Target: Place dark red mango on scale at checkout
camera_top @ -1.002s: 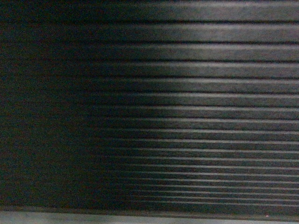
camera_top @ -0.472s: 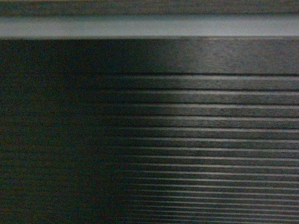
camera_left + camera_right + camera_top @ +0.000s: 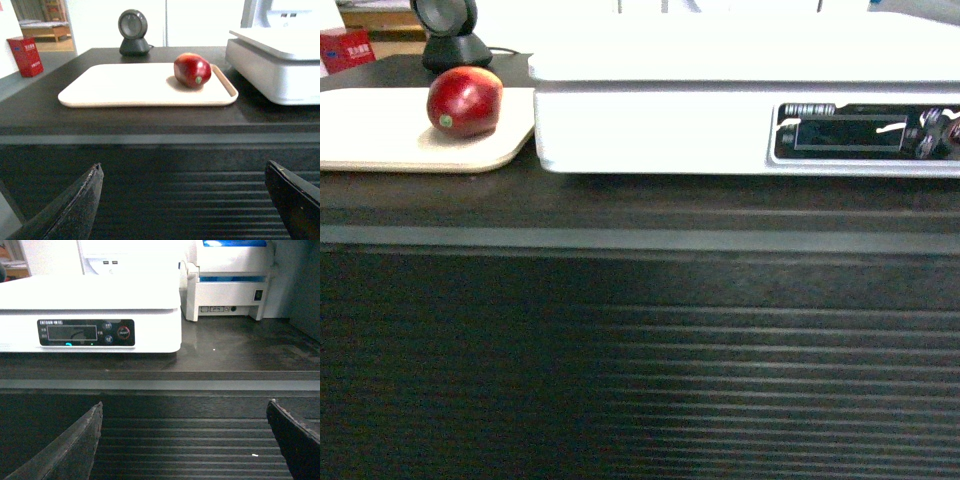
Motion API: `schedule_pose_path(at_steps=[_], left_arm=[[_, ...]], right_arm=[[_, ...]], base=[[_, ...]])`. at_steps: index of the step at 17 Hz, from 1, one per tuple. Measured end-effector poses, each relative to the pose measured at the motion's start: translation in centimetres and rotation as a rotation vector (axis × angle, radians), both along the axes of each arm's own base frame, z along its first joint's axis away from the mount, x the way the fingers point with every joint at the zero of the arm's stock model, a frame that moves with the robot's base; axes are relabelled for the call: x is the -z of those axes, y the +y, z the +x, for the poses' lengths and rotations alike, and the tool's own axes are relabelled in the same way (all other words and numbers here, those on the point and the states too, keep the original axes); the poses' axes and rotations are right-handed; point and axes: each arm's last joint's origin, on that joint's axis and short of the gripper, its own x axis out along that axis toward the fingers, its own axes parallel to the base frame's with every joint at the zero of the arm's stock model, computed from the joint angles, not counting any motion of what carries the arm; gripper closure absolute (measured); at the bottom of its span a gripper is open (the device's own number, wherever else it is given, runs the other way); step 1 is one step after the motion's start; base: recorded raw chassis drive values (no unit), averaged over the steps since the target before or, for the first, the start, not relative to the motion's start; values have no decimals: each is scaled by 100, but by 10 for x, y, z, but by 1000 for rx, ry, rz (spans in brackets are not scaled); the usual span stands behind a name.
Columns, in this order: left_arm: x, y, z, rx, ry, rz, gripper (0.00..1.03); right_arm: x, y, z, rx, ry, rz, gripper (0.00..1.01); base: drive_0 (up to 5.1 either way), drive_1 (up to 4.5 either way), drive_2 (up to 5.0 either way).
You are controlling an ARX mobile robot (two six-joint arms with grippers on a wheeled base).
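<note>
Dark brown-black checkout (image 3: pixel 640 330), slatted front filling the lower head view, flat top edge running across above it. Behind, pale wall and doorway in the left wrist view.

Dark red mango (image 3: pixel 192 70): glossy oval, deep red over most of the skin, lighter orange-red highlight on top, small greenish stem spot facing the camera. Lying on its side on a flat beige tray (image 3: pixel 125 90), near the tray's right end, up and ahead of the left gripper (image 3: pixel 185 200), slightly right of its midline. Seen also in the head view (image 3: pixel 465 101), just left of the scale.

White scale (image 3: pixel 90 315) on the counter, right of the tray, ahead and left of the right gripper (image 3: pixel 185 440); black display strip with round buttons on its front, platform bare and glossy. White printer (image 3: pixel 232 285) beyond, straight ahead. Black round scanner (image 3: pixel 133 32) behind the tray, red box (image 3: pixel 25 56) far left.

Both grippers below counter level, facing the slats, jaws spread wide, nothing between them.
</note>
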Motion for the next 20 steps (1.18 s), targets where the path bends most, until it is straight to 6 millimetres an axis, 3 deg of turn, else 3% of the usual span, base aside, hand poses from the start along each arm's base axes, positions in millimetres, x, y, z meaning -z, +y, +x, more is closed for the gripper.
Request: schedule_pose_path(at_steps=[20], left_arm=[[0,0,0,0,-1,0,5]], right_arm=[[0,0,0,-1,0,-1,3]], base=[[0,0,0]])
